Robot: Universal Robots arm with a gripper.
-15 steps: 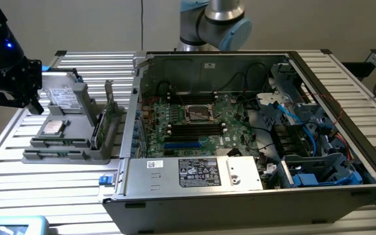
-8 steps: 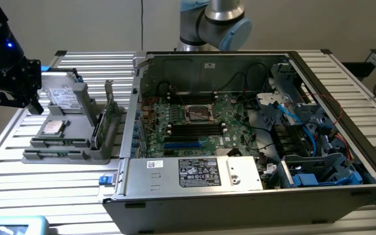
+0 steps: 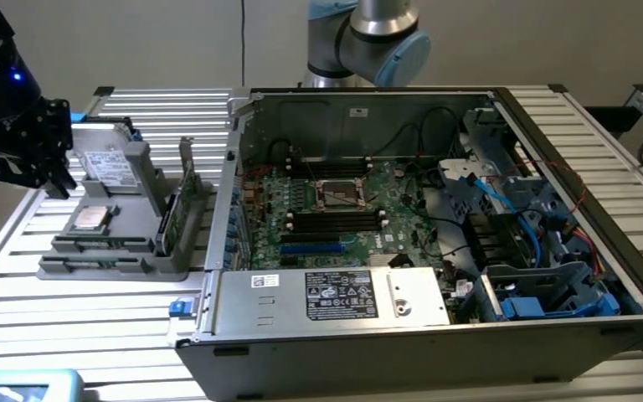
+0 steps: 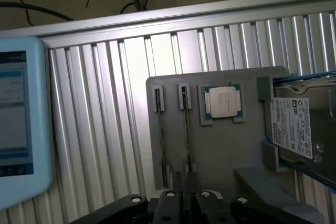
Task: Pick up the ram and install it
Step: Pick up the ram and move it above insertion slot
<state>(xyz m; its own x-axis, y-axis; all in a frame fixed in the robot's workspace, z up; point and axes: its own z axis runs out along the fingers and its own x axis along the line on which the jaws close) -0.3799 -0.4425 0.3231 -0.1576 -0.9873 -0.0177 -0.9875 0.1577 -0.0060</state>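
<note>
Jaws, open or closed I cannot tell, hang near one end of the grey holder [image 4: 226,145]; ram [image 4: 185,129] stands on edge there, long axis running straight away from them.

The exterior view looked down at a slant from high in front of the open computer case [image 3: 411,327], far enough back to take in most of the worktop [image 3: 20,285]. The wrist view, behind the pincer [image 4: 185,192], faced almost straight down, close over the grey tray [image 4: 226,145]. The 2 views shared that tray, its processor [image 3: 87,219] [image 4: 223,102] and its hard drive [image 3: 107,163] [image 4: 294,127].
</note>
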